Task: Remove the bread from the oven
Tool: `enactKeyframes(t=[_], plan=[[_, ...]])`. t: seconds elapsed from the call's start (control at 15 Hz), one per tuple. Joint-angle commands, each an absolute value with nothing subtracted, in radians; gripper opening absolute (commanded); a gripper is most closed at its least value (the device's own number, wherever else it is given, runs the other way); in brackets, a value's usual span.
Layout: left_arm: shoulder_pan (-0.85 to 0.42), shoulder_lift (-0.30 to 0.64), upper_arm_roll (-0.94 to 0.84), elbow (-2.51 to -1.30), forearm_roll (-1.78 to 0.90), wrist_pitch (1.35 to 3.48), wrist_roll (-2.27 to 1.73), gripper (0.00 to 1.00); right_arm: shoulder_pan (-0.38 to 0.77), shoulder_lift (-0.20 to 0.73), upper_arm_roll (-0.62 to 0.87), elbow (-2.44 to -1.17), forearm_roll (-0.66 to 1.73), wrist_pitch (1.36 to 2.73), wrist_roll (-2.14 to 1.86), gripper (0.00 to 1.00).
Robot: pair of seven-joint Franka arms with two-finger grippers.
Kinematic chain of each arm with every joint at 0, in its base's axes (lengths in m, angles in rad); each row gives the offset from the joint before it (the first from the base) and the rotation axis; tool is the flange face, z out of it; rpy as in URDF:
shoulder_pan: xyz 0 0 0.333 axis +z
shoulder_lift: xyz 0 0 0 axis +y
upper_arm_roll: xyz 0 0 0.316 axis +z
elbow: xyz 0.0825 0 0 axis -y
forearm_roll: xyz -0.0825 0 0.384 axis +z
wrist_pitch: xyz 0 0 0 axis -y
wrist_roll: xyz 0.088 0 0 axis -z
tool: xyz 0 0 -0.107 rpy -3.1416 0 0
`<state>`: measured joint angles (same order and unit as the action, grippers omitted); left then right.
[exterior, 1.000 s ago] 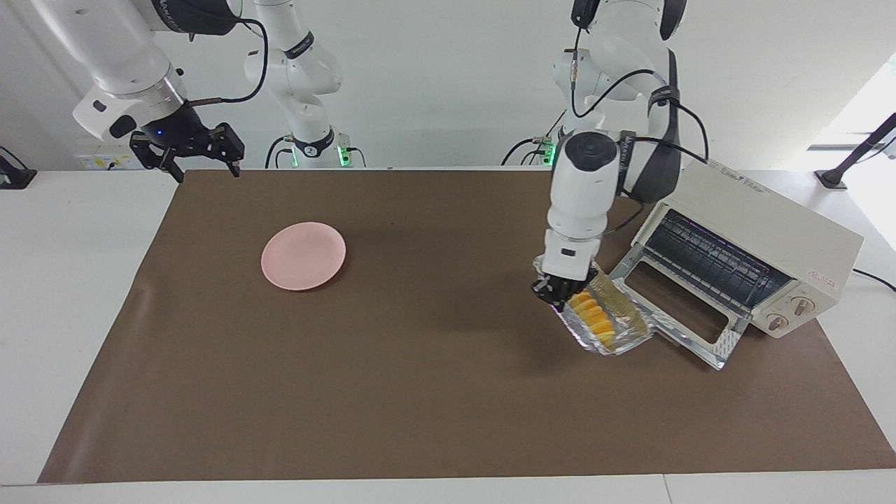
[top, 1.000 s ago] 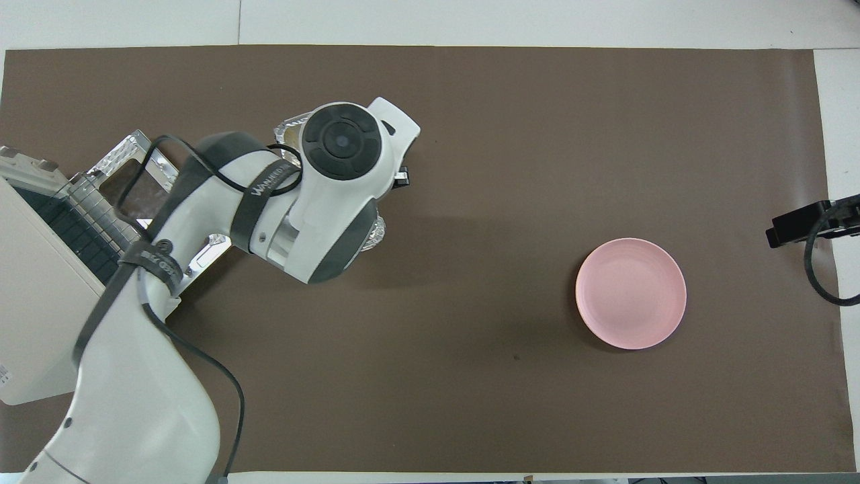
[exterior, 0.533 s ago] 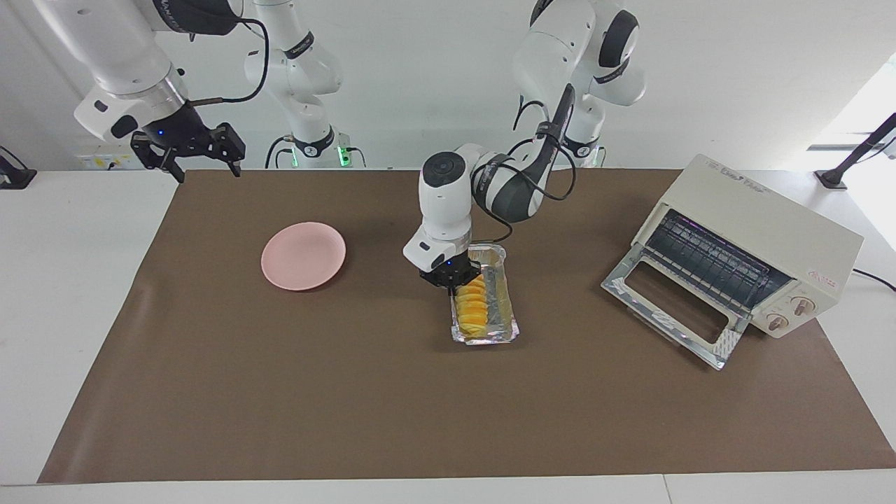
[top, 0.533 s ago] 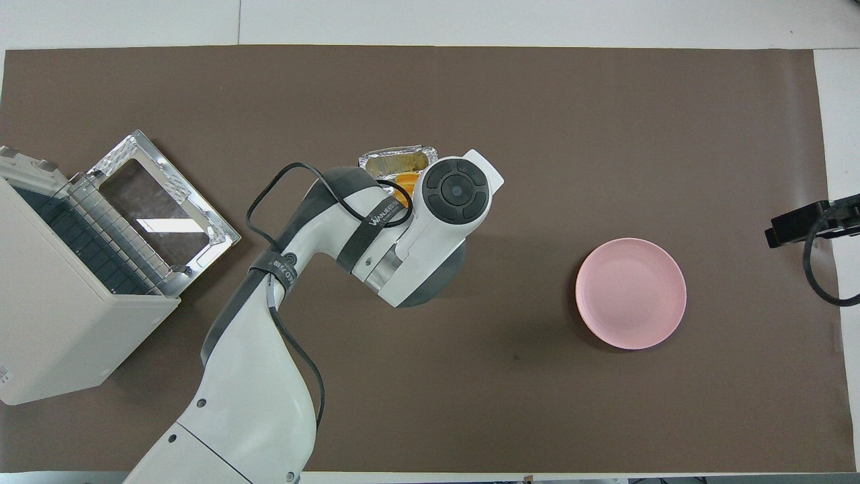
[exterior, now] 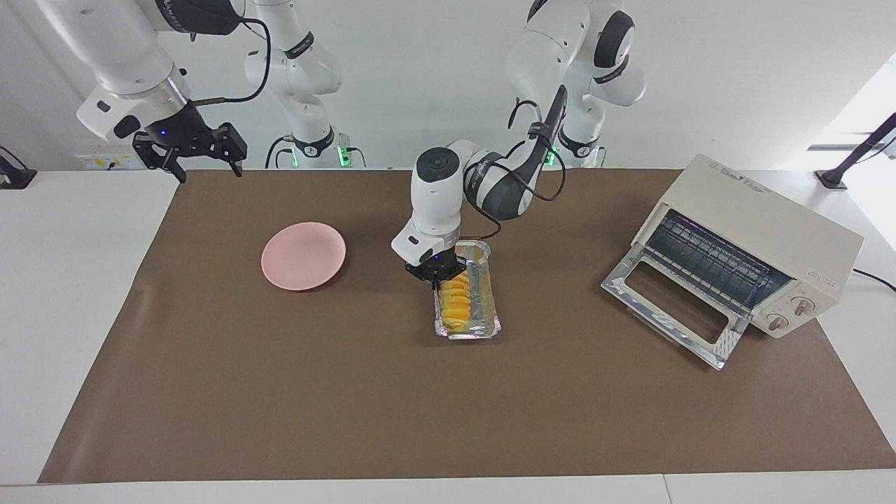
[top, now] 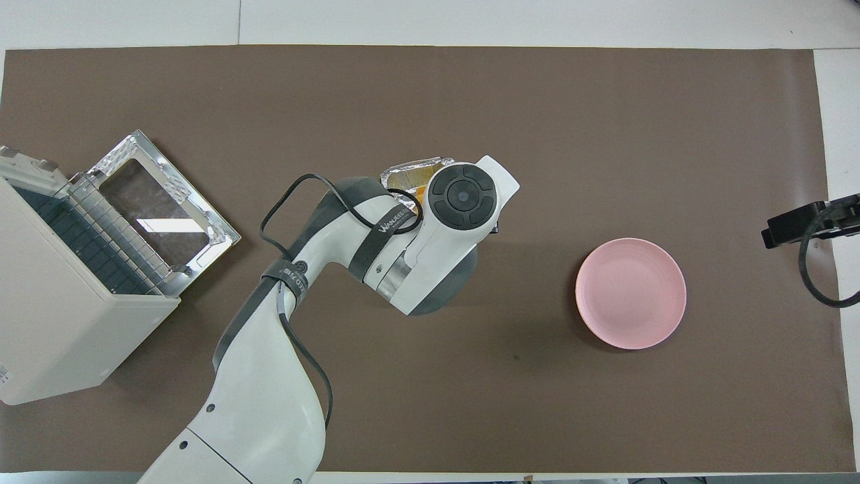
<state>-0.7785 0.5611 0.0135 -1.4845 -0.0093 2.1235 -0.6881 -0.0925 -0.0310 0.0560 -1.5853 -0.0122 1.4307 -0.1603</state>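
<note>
Foil tray (exterior: 483, 308) holds bread (exterior: 455, 302); red oven (exterior: 759, 241) logo unreadable.

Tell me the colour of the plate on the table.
Pale pink plate, plain with no pattern; the overhead view shows it best.

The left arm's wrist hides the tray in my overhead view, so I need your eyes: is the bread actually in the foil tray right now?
Observer: Yes. The facing view shows the bread lying lengthwise in the foil tray, and the tray sits flat on the brown mat, between the pink plate and the oven.
Operator: And where is the left gripper relative to it?
Observer: The left gripper is down at the tray's long side facing the plate, at the rim beside the bread. I cannot tell whether it has a grip on anything.
</note>
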Motion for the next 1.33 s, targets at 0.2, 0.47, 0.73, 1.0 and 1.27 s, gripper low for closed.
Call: enactKeyframes(t=[0.2,0.47,0.73,1.0,1.27], plan=[[-0.766,0.479,0.063,-1.469,-0.034,2.111,-0.753,1.0,-0.059,-0.069,0.064,-1.658,-0.006,1.471,-0.131,1.0],[-0.522,0.289,0.074,-1.503,-0.038,1.916,-0.746,1.0,0.061,-0.052,0.064,-1.732,-0.006,1.606,0.01,1.0],[-0.266,0.169,0.074,-1.506,-0.037,1.723,-0.564,1.0,0.22,0.101,0.064,-1.726,-0.005,1.774,0.194,1.0],[-0.046,0.094,0.074,-1.508,-0.037,1.571,-0.33,1.0,0.353,0.251,0.063,-1.707,-0.002,1.968,0.368,1.0],[-0.035,0.022,0.075,-1.512,-0.026,1.373,-0.212,1.0,0.423,0.503,0.063,-1.507,-0.011,2.003,0.477,1.0]])
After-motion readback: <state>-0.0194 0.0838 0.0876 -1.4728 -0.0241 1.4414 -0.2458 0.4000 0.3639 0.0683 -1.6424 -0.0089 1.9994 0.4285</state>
